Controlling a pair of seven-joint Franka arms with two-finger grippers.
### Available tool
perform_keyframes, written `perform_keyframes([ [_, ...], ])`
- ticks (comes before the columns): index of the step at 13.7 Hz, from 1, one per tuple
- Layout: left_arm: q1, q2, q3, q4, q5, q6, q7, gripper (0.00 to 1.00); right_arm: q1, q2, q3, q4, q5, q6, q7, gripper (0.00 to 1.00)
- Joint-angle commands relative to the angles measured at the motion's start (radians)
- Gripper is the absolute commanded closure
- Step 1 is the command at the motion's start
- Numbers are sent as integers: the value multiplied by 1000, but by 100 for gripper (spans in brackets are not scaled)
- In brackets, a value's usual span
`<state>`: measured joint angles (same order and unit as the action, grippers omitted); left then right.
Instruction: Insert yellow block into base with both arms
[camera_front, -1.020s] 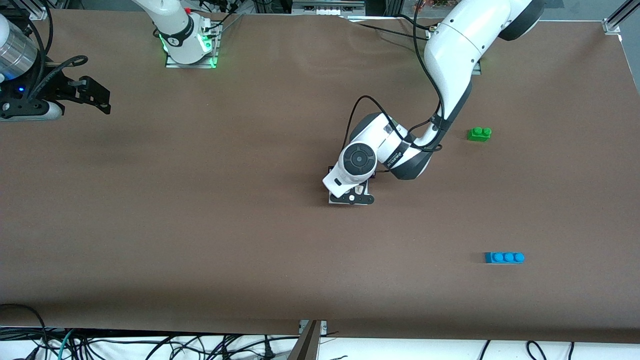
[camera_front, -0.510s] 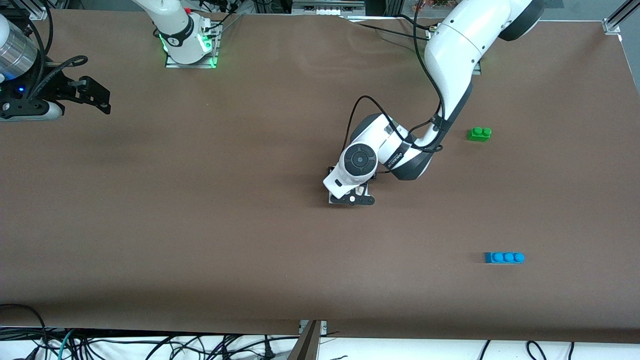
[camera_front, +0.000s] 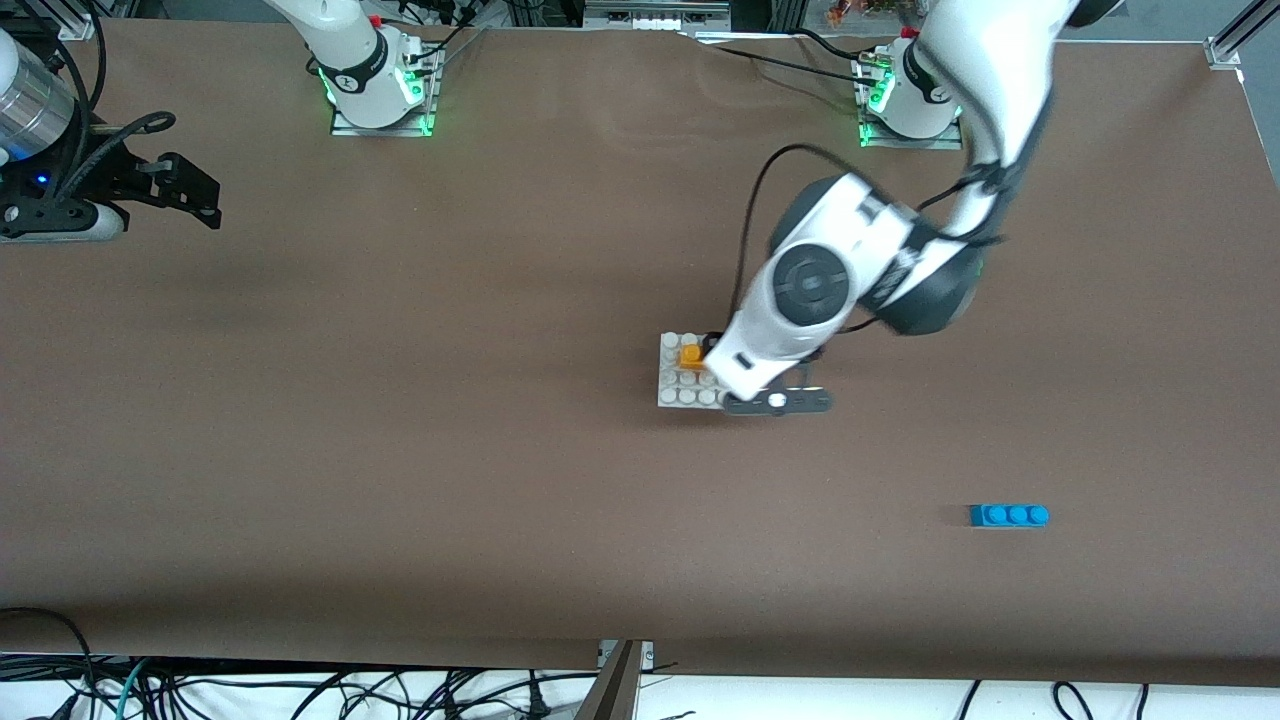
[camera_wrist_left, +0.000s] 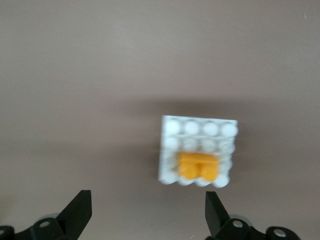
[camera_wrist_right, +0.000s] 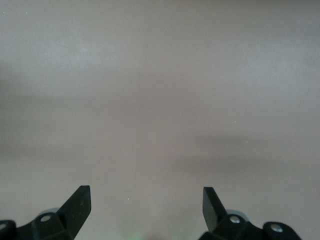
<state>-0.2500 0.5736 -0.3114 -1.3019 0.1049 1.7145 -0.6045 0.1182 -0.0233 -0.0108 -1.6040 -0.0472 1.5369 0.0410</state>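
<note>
Sitting seemingly seated on base (camera_front: 672, 372): yellow block (camera_front: 690, 355), left end effector (camera_wrist_left: 149, 216) spread above.

Robotics lab: bolted arms (camera_front: 905, 250), loose cables (camera_front: 300, 690)

A brown table surface (camera_front: 400, 450) fills the front view. A blue three-stud brick (camera_front: 1009, 515) lies flat on it toward the left arm's end, its long side running along the table's length, well apart from anything else on the surface. Metal frame corners (camera_front: 1224, 50) stand at the table's top edge. Black cables (camera_front: 300, 690) lie in a tangle on the white floor below the edge nearest the front camera, where a metal bracket (camera_front: 625, 655) is also fixed at mid-length.
</note>
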Motion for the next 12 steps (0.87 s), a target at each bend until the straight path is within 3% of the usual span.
perform_keyframes([
  [1,131,-116,-11,-33,-5,-82,151,0,-11,5,2,19,18,-4,-10,1],
  [4,265,-204,-9,-33,-8,-85,337,0,-9,5,2,19,18,-4,-10,1],
  [8,383,-293,-5,-33,-73,-172,402,0,-9,5,2,19,18,-4,-10,1],
  [10,352,-394,94,-126,-74,-187,541,0,-11,5,2,19,18,-4,-10,1],
  [12,222,-486,242,-271,-82,-167,565,0,-9,5,2,19,18,-4,-12,1],
])
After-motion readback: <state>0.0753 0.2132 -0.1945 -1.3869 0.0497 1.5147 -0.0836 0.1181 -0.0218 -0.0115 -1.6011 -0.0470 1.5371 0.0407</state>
